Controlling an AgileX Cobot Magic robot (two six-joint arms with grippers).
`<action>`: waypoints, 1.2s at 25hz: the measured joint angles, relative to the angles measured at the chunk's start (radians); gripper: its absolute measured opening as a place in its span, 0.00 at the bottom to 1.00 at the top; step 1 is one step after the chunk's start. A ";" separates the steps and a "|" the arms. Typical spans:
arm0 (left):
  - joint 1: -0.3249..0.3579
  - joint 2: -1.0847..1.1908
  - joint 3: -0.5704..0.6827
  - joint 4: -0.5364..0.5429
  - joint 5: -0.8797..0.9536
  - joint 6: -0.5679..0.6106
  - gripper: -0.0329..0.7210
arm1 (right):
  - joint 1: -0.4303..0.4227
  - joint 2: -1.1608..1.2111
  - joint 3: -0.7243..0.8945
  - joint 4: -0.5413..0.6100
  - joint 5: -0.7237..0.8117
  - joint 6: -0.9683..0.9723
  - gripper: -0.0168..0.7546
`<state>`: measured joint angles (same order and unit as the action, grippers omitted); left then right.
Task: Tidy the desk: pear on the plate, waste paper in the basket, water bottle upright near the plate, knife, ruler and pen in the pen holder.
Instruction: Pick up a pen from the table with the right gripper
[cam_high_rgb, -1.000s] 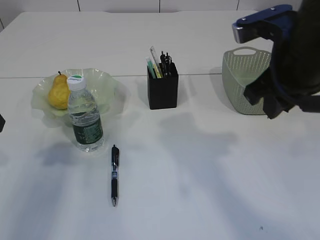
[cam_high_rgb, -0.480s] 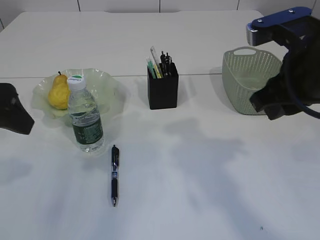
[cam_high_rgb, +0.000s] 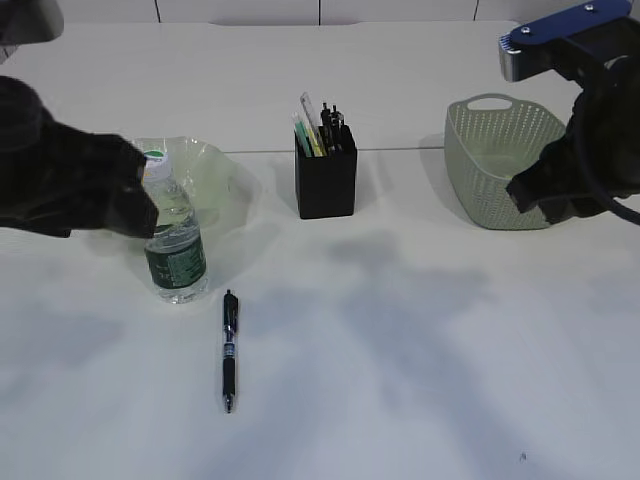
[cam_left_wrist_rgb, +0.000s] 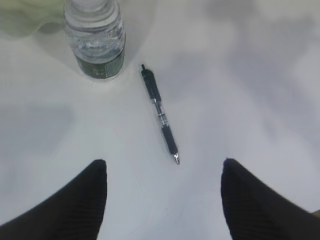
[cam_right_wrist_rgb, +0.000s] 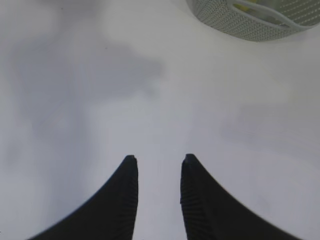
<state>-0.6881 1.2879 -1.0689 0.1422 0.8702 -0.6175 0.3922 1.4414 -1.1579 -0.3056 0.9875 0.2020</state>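
The black pen (cam_high_rgb: 229, 350) lies on the white desk (cam_high_rgb: 420, 380), in front of the upright water bottle (cam_high_rgb: 175, 250). My left arm (cam_high_rgb: 70, 185) hangs over the left of the green plate (cam_high_rgb: 215, 175) and hides the pear. In the left wrist view my left gripper (cam_left_wrist_rgb: 164, 162) is open and empty, above the desk just short of the pen (cam_left_wrist_rgb: 160, 112). The black pen holder (cam_high_rgb: 325, 185) holds several items, among them a clear ruler (cam_high_rgb: 307, 108); I cannot pick out the knife. My right gripper (cam_right_wrist_rgb: 159, 157) is open and empty, in front of the basket (cam_right_wrist_rgb: 235, 22), where yellowish waste paper (cam_right_wrist_rgb: 245, 7) shows.
The basket (cam_high_rgb: 495, 170) stands at the back right, partly behind my right arm (cam_high_rgb: 585, 170). The bottle (cam_left_wrist_rgb: 97, 40) stands close to the left of the pen's far end. A seam crosses the desk behind the holder.
My left arm has come in from the left edge and now covers the pear and part of the plate. The right arm has drifted slightly right, uncovering more of the basket.
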 joint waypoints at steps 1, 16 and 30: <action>-0.011 0.019 -0.018 0.009 -0.002 -0.021 0.71 | 0.000 0.000 0.000 -0.004 0.000 0.009 0.31; -0.147 0.429 -0.201 0.049 -0.006 -0.284 0.71 | 0.000 0.000 -0.001 -0.006 0.020 0.026 0.31; -0.093 0.609 -0.201 0.099 -0.058 -0.388 0.71 | 0.000 0.000 -0.001 -0.006 0.029 0.027 0.32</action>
<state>-0.7811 1.8964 -1.2695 0.2416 0.8121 -1.0059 0.3922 1.4414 -1.1588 -0.3115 1.0161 0.2295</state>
